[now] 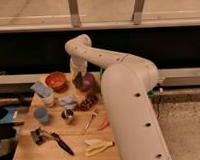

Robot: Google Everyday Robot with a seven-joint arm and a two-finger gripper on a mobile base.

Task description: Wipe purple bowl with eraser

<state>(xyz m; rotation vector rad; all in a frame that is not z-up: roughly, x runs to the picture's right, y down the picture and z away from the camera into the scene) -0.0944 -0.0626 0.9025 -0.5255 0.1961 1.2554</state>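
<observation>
The purple bowl [88, 81] stands at the back of the wooden table [26, 150], right of the orange-red bowl [56, 81]. My white arm reaches up from the lower right, bends at the top and comes down to the bowl. My gripper [77, 80] is at the bowl's left rim, well above the table. A small dark shape sits at its tip against the bowl. I cannot tell the eraser apart from the gripper there, and no eraser shows elsewhere on the table.
A blue-grey pad [40, 88] and white cup [48, 100] stand left. A blue cup [41, 115], metal cup [68, 115], grapes [87, 101], carrot [104, 125], banana [98, 146] and black-handled tool [58, 141] lie in front. My arm covers the table's right side.
</observation>
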